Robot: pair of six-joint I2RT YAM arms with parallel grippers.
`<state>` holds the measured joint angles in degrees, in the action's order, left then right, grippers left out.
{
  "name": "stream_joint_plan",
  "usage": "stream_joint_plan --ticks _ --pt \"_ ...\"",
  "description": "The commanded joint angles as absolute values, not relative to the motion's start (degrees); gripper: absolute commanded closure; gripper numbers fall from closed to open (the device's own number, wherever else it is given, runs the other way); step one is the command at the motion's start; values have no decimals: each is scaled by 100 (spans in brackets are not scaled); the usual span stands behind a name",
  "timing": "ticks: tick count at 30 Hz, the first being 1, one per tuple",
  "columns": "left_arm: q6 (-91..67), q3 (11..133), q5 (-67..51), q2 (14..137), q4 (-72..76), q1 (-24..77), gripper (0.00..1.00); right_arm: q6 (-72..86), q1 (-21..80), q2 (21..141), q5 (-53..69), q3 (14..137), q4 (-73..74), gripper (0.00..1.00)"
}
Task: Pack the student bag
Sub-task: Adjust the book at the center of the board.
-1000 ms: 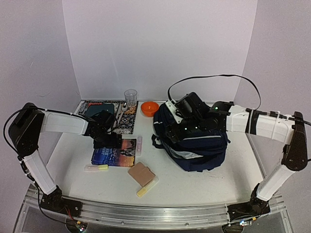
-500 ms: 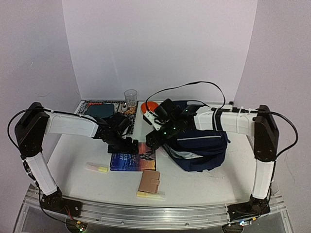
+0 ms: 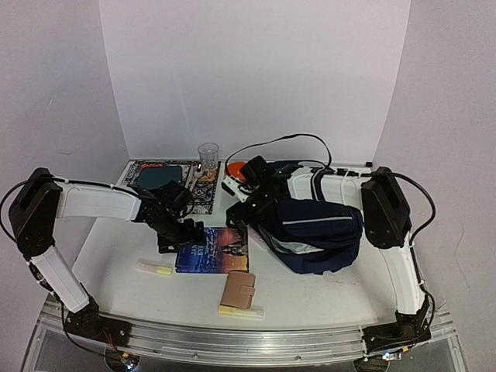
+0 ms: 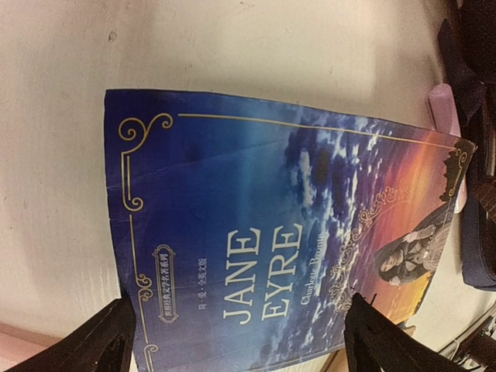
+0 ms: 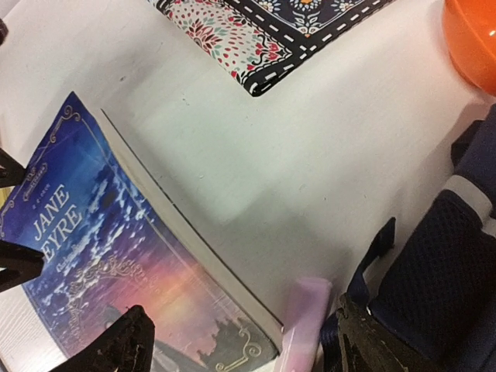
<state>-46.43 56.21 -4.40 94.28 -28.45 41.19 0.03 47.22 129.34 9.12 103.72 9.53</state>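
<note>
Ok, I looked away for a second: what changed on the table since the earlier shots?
The right pincer swung left off the student bag to the far edge of the Jane Eyre book. The book slid right toward the bag, the left pincer following; the brown wallet shifted nearer. Both pincers open, nothing held. The clear cup and the highlighter at left stayed put.

Even soft light; faint shadow under student bag (image 3: 318, 232).
</note>
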Motion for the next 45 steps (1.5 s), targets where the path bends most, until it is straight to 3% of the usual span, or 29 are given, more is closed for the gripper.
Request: stream_joint_plan --ticks 1,8,19,24,31,36,45 --pt "-4669 5686 -586 9718 -3023 4059 7 -175 4757 13357 1476 10767 1217 19" --pt "-4260 6244 -490 10350 -3017 3759 14 -158 4766 13419 2107 10638 1317 27" --pt "-3512 7738 -589 11817 -2955 3357 18 378 4767 12903 2947 10041 1459 51" --pt "-3548 7886 -531 11548 -2955 3331 16 928 4767 12962 2449 10020 1453 51" --pt "-4324 6736 -394 10367 -2958 3331 11 1699 4763 13098 1925 9974 1431 44" --pt "-4719 6047 -385 9928 -2902 3333 11 1850 4771 13159 2115 9957 1304 42" --pt "-4830 5780 -1145 10305 -2131 3343 15 2055 4771 13365 2773 9965 969 41"
